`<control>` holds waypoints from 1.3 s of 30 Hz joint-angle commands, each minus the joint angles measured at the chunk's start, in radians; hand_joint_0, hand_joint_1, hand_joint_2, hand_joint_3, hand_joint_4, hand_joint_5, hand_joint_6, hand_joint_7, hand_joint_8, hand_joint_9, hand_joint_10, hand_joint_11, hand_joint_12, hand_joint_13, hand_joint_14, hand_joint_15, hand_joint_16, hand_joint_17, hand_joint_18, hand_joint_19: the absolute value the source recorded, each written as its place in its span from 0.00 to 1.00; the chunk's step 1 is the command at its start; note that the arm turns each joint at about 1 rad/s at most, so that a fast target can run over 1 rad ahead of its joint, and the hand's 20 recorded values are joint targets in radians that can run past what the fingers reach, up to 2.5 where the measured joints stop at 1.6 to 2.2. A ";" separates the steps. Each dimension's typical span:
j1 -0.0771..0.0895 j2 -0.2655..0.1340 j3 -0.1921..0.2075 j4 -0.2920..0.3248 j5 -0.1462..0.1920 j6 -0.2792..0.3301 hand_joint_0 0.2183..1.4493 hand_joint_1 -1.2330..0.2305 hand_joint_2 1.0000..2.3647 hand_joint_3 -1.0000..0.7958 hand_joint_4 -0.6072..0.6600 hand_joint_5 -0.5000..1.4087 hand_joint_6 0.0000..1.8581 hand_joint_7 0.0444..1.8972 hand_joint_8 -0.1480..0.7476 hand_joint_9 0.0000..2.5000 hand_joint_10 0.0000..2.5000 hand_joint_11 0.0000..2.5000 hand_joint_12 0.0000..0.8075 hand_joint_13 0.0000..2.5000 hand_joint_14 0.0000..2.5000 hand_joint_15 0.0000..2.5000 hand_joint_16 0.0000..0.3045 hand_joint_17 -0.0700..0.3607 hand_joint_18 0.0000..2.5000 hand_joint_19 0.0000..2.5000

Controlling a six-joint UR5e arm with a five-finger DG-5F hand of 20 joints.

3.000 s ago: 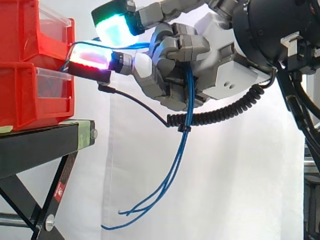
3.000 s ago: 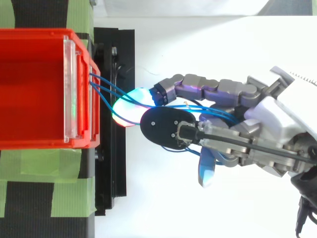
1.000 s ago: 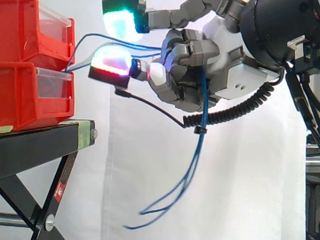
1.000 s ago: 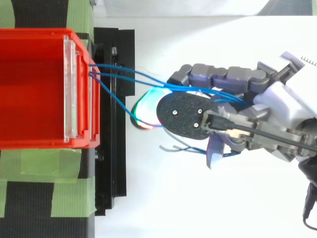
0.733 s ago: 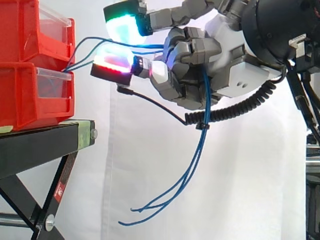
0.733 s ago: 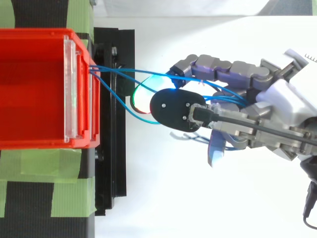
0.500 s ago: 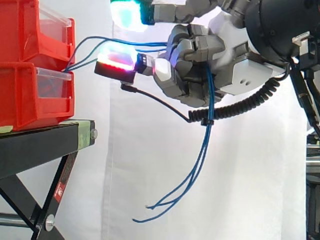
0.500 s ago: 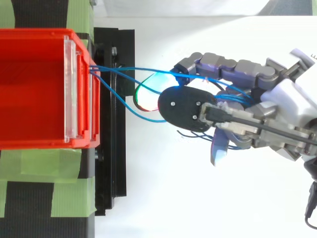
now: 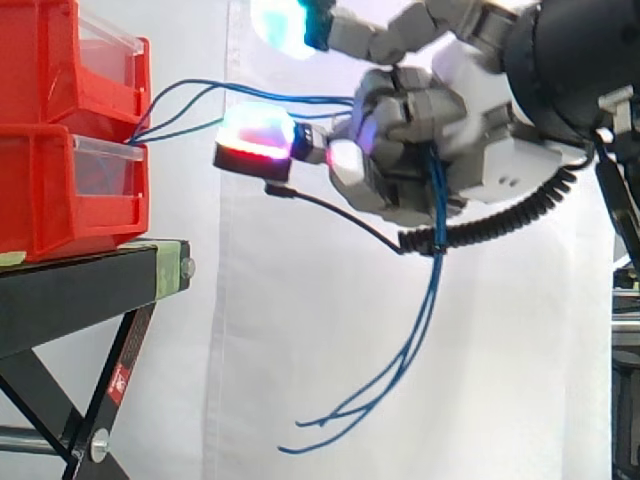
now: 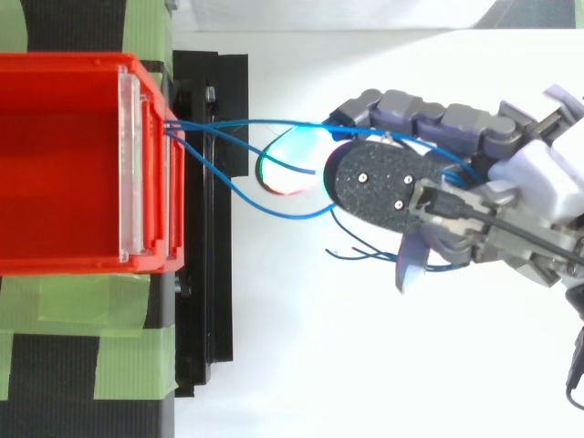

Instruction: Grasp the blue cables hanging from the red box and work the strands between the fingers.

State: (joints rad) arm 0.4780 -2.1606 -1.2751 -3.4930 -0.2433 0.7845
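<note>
Several blue cables [image 10: 219, 122] come out of the front of the lower red box [image 9: 60, 60] and stretch right to my hand [image 9: 480, 150]. The hand hovers to the right of the boxes, level with them and clear of them. Its fingers are curled round the strands against the palm, while two fingers reach left with glowing fingertips [image 9: 257, 135]. One strand sags in a loop below the taut ones in the top view. Beyond the hand [image 10: 538, 192] the cables drop, and their loose ends [image 9: 330, 425] dangle well below.
A second red box [image 9: 70, 190] sits on top of the lower one on the black stand [image 9: 80, 290]. Green tape strips [image 10: 119, 356] cross the stand's top. A white curtain hangs behind, with open air under and right of the hand.
My hand has drawn right, away from the red box, with the cables in it. The span of cable between box and hand has lengthened, and the dangling ends have swung right.
</note>
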 commanded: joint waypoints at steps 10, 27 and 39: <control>-0.004 0.001 -0.061 0.108 0.036 -0.056 0.52 0.42 0.00 0.09 0.73 0.50 0.01 0.61 0.75 0.78 1.00 1.00 0.77 0.79 1.00 0.65 0.81 0.59 1.00 0.23; -0.004 0.001 -0.007 0.088 0.036 -0.082 0.57 0.40 0.01 0.20 0.74 0.50 0.01 0.62 0.75 0.78 1.00 1.00 0.77 0.79 1.00 0.65 0.81 0.59 1.00 0.23; 0.007 0.001 0.031 0.101 0.036 -0.179 0.53 0.37 0.01 0.19 0.67 0.48 0.01 0.68 0.75 0.78 1.00 1.00 0.77 0.79 1.00 0.65 0.81 0.59 1.00 0.23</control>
State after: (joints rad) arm 0.4808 -2.1598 -1.2456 -3.4028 -0.2071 0.6235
